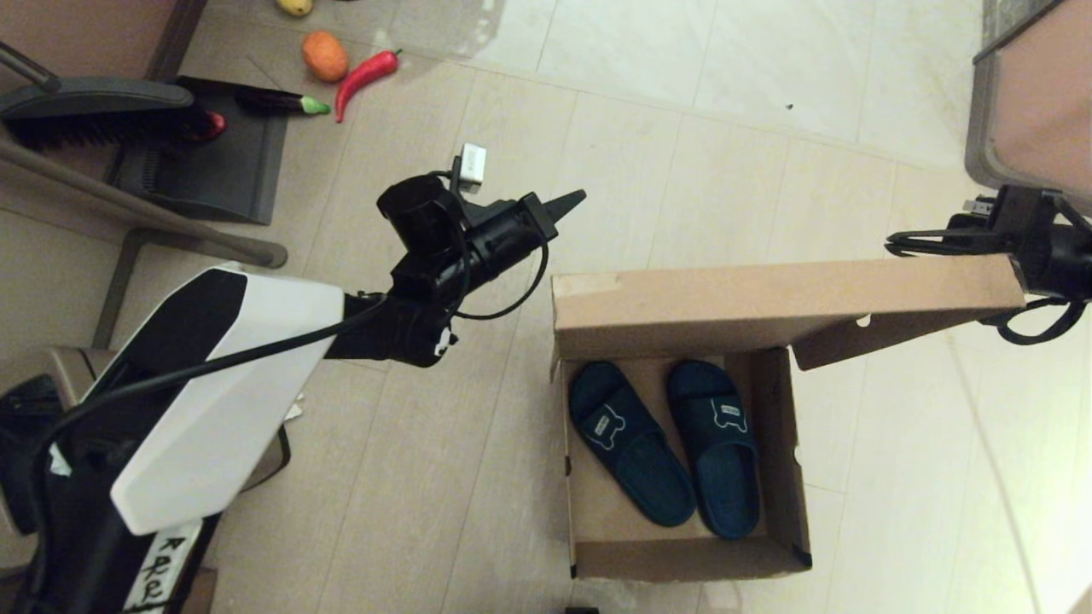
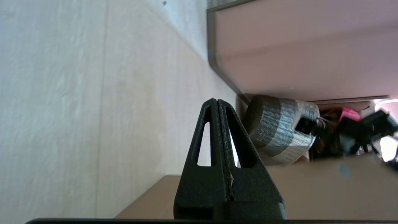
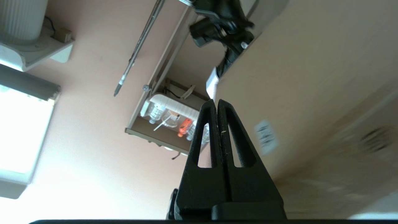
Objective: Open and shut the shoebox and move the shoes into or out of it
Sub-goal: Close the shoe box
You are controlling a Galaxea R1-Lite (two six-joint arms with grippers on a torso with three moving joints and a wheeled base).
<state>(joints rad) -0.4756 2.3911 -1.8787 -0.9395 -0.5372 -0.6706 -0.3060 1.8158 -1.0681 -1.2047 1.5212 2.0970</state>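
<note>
Pale tile floor w/ glare; pink cabinet far right, dustpan left.

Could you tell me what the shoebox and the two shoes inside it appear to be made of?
The shoebox looks like plain brown cardboard: matte, with creased, folded flaps. The shoes look like dark navy moulded rubber or foam, matte, with a white outline logo on each strap; which of the two is unclear.

Nothing readable: the shoebox label (white) is blurred.

Matt brown cardboard shoebox, matt navy rubber shoes, glossy pale floor tiles, black plastic dustpan
</note>
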